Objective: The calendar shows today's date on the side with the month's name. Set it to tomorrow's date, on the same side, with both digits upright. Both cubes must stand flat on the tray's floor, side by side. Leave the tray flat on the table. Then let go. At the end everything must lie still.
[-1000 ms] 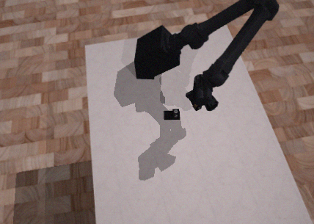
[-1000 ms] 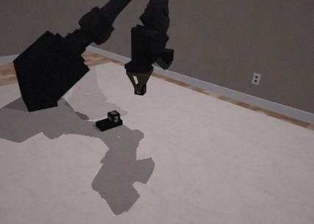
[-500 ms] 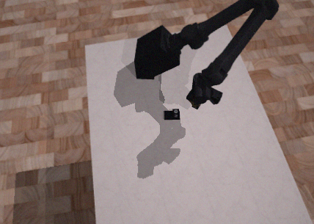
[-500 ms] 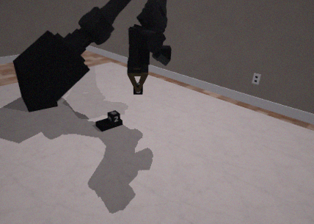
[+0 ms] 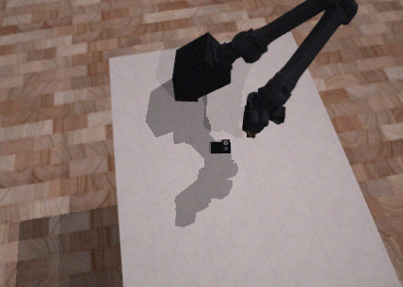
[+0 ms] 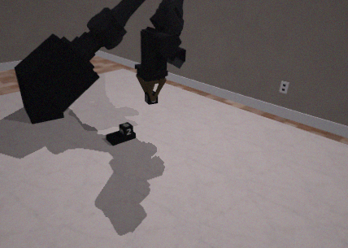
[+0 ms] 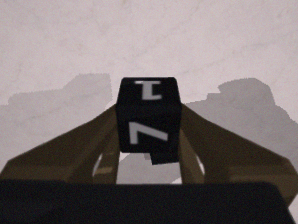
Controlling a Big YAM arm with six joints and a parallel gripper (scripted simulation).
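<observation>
My gripper point(image 5: 250, 134) point(image 6: 152, 97) point(image 7: 148, 112) is shut on a black cube point(image 6: 150, 101) point(image 7: 149, 128), held in the air above the table. In the wrist view the cube's far face shows an upside-down 1 and its near face a 7 lying on its side. The black tray point(image 5: 216, 148) point(image 6: 115, 139) lies flat on the table, away from the gripper. The other black cube point(image 5: 226, 145) point(image 6: 126, 129) stands at one end of the tray, with an upright 2 facing the exterior camera. The tray's other end is empty. No month's name can be seen.
The white table top point(image 5: 268, 210) point(image 6: 228, 181) lies under everything. The arm's large black base point(image 5: 200, 71) point(image 6: 53, 81) stands behind the tray. In the wrist view a dark piece point(image 7: 166, 158) shows partly behind the held cube; I cannot tell which object it is.
</observation>
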